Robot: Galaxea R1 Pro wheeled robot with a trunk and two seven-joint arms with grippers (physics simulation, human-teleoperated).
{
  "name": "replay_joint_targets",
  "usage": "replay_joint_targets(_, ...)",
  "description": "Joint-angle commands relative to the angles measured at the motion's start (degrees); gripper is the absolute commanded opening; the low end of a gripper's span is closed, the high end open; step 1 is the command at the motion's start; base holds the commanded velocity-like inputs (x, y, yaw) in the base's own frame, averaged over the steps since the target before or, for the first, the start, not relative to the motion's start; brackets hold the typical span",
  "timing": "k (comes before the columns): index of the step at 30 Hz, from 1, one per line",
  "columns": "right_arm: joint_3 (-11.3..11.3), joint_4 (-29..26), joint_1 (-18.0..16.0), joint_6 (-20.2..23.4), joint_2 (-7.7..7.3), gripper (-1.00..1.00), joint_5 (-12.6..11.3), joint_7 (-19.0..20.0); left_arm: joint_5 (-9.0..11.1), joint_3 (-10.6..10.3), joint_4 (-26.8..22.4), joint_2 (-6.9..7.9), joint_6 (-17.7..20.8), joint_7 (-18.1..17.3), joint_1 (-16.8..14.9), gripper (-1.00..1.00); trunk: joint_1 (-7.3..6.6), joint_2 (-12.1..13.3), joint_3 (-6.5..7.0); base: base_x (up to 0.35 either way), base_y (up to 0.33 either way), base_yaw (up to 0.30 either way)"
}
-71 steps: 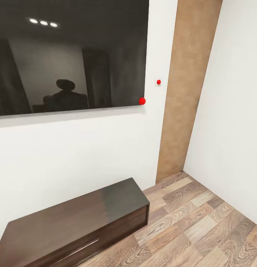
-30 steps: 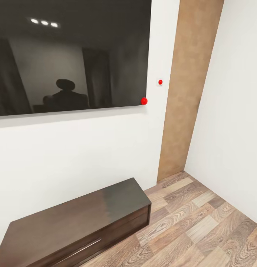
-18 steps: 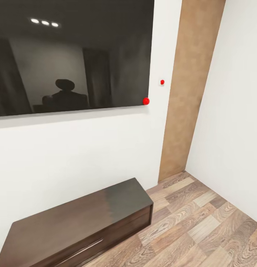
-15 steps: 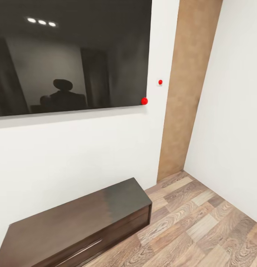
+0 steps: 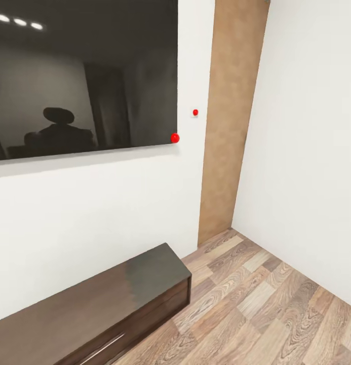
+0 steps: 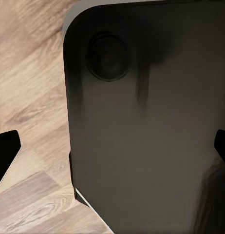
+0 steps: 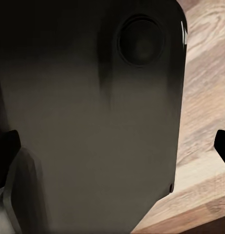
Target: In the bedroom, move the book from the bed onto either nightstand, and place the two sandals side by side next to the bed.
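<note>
Dark wood TV cabinet (image 5: 89, 309) stood below a wall screen (image 5: 84, 76); book, bed and sandals were out of sight. Both hands (image 6: 112, 151) (image 7: 117, 146) were spread, empty. The book should presumably be light: grip its edge.

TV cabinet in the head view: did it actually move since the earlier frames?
No. The TV cabinet slid left in the picture, but so did the screen and the brown wall panel by the same amount, so the camera turned right.
</note>
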Motion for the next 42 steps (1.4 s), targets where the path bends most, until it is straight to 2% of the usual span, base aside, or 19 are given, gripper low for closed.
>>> replay_joint_targets(1,-0.13,0.01,-0.02,-0.08,0.01,1.00,-0.06,0.06,0.04,0.00,-0.15,0.02,0.36,-0.18,0.02,1.00,0.00,-0.02,-0.05,0.000,0.000,-0.279)
replay_joint_targets(42,-0.08,0.01,-0.02,-0.01,-0.08,1.00,0.01,0.06,0.04,0.08,-0.15,-0.16,0.36,-0.18,0.02,1.00,0.00,-0.02,-0.05,0.000,0.000,-0.282)
